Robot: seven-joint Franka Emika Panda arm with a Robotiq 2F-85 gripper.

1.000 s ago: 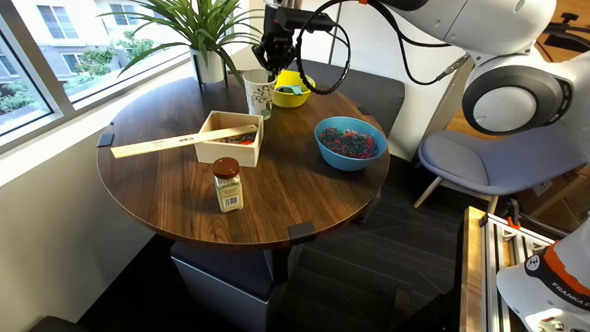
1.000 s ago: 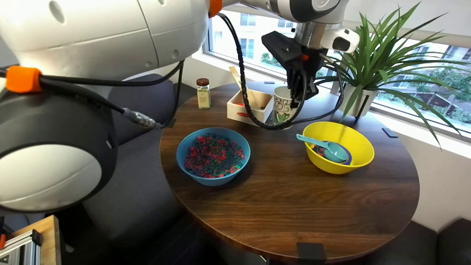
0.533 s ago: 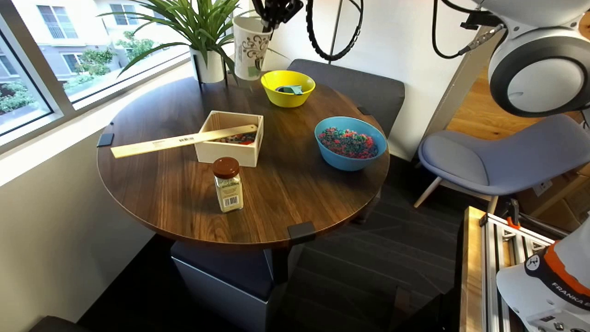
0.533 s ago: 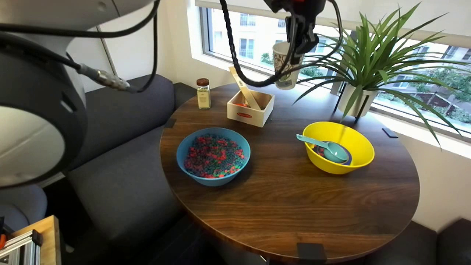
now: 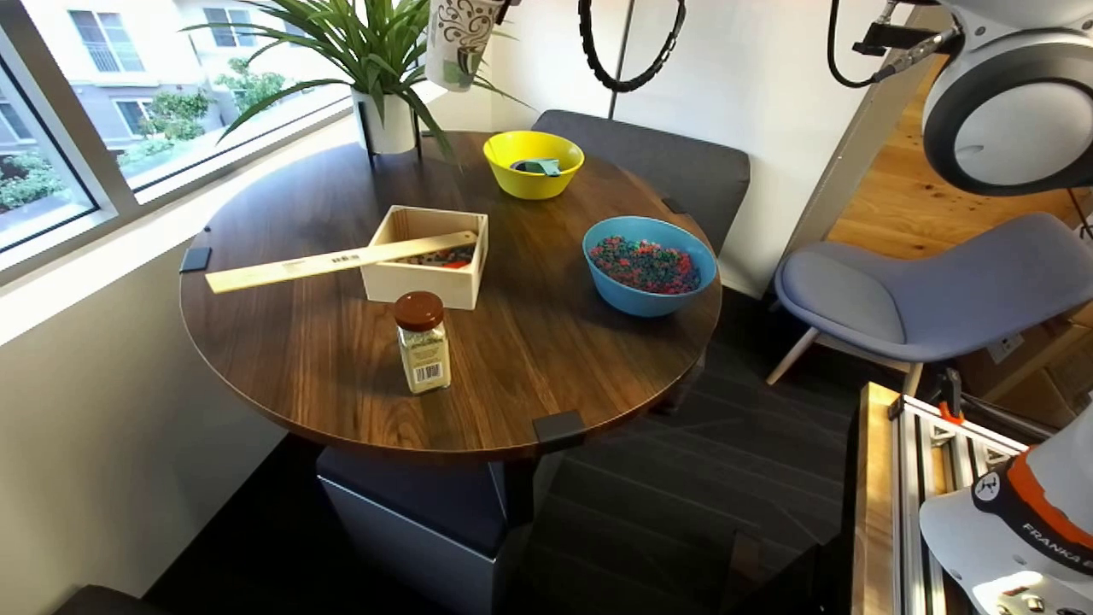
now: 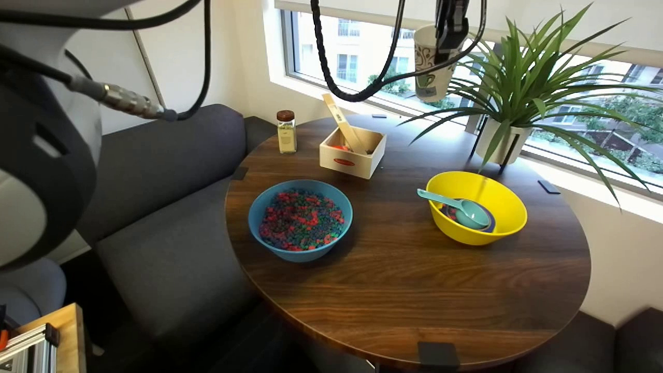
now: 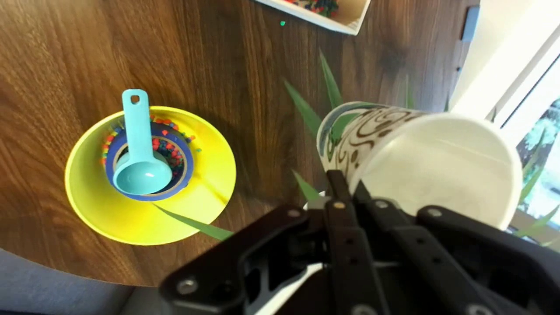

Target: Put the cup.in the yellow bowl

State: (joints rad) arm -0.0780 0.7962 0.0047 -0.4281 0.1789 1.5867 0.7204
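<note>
The whitish cup [image 7: 385, 135] with brown swirls hangs in the air. In the exterior views the cup [image 5: 461, 43] [image 6: 432, 70] is near upright, high above the table, in front of the window and plant. My gripper [image 7: 348, 181] is shut on the cup's wall at the rim, one finger inside and one outside. In an exterior view the gripper [image 6: 450, 44] shows above the table's far side. The yellow bowl [image 7: 214, 175] stands on the table below and to the cup's left in the wrist view. It holds a dark blue dish and a turquoise scoop [image 7: 139, 135].
A blue bowl [image 5: 640, 299] of coloured bits stands on the round table. A wooden box [image 5: 418, 284] with a ruler [image 5: 290, 268] across it and a red-lidded jar [image 5: 424, 354] stand nearby. A potted plant [image 6: 505, 140] spreads leaves beside the cup.
The gripper has lifted the cup from the table up into the air. In the last half second it rose a little more and shifted toward the plant. The bowls have not moved.
</note>
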